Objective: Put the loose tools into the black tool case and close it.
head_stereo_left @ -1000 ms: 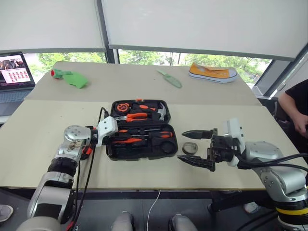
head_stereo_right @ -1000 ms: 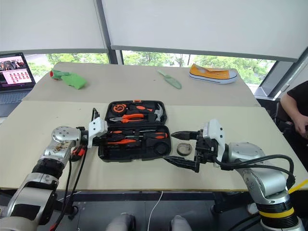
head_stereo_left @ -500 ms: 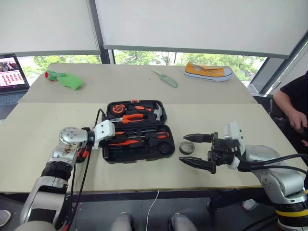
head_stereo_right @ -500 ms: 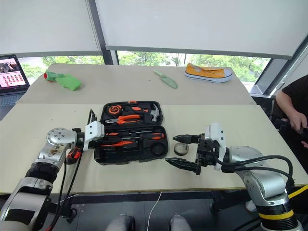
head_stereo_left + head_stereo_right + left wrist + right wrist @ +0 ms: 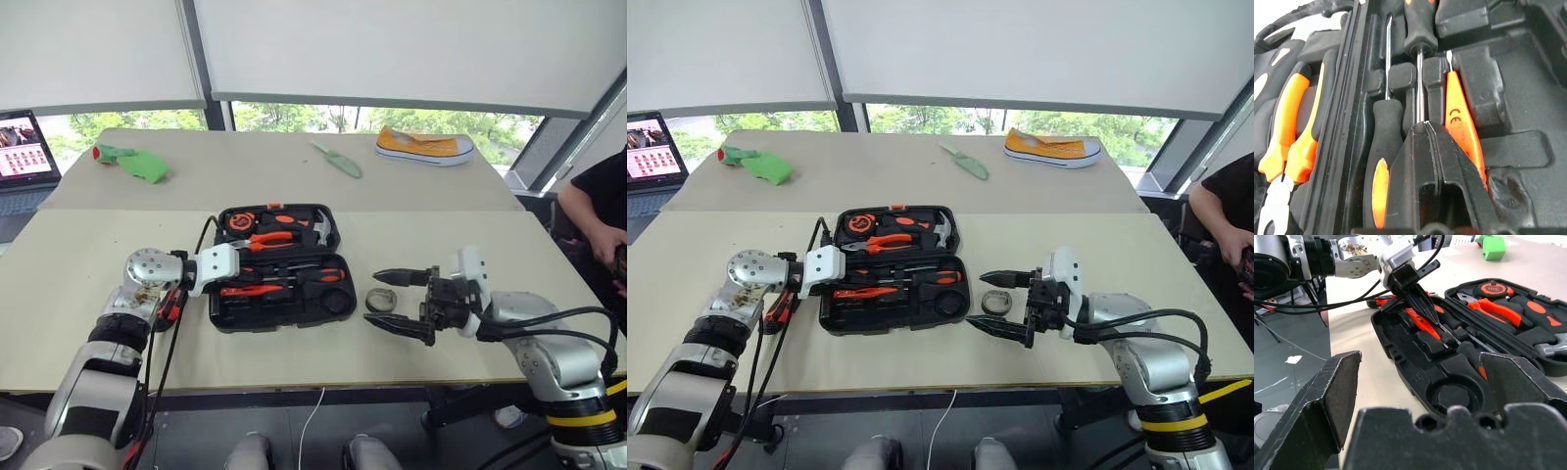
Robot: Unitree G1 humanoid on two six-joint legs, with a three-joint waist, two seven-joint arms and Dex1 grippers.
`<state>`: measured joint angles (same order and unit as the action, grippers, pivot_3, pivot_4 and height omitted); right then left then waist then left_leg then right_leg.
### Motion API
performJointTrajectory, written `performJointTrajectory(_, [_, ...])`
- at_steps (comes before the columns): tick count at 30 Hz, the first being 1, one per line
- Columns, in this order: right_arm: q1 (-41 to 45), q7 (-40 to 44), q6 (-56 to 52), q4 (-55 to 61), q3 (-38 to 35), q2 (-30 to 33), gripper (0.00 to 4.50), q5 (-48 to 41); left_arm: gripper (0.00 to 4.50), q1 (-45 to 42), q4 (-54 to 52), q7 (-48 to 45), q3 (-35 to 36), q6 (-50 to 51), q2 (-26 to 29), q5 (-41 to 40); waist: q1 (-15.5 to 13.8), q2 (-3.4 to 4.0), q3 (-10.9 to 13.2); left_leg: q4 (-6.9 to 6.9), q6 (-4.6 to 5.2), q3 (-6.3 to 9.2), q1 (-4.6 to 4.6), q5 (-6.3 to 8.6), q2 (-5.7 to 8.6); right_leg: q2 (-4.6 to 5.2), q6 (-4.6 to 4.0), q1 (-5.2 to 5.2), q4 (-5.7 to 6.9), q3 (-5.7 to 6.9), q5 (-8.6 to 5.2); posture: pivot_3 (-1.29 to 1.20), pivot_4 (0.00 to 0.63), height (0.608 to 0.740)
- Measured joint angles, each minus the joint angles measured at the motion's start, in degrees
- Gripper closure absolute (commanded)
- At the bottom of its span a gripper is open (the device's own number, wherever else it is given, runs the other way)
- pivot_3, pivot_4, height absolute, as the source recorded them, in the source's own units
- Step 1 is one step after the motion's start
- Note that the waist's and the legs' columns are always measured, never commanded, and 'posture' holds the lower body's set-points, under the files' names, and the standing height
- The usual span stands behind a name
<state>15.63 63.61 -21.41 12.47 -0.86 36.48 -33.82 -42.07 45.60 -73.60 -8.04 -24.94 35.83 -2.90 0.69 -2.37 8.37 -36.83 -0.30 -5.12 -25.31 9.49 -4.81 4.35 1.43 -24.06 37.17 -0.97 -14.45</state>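
Two pale tables (image 5: 294, 343) stand pushed together under the blinds. Near the front edge, the right gripper (image 5: 400, 303) hangs with its jaws spread wide and empty, just beside the small silvery tape roll (image 5: 380, 300). Left of the roll lies the black tool case (image 5: 338, 304), open flat, with screwdrivers (image 5: 294, 275) already in its slots. The left gripper (image 5: 1422, 308), fingers pinched together, is pressed down into the case's left end. Toward the far edge lie a green trowel (image 5: 339, 160) and a yellow shoe (image 5: 425, 147).
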Motion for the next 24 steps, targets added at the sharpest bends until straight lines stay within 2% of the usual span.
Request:
performJointTrajectory(10, [0.9,-0.2,1.0,-0.6,0.5,-1.6,0.00,1.1,4.47,3.5,-4.8,-7.2,2.2,6.3,0.3,-6.4,-0.2,0.00,0.0,-0.01,-0.01,-0.01,-0.02,-0.01,0.00,0.02,0.00,0.01,0.00,0.01,0.00,0.00,0.150,0.740])
performJointTrajectory(24, [1.3,-1.8,0.4,0.2,0.5,-1.7,0.00,1.1,4.47,3.4,-8.0,-5.8,1.5,13.6,1.7,-3.9,-0.9,0.00,0.0,-0.03,-0.02,0.00,0.00,-0.01,0.00,0.01,0.00,0.02,0.02,0.01,0.01,0.00,0.150,0.740])
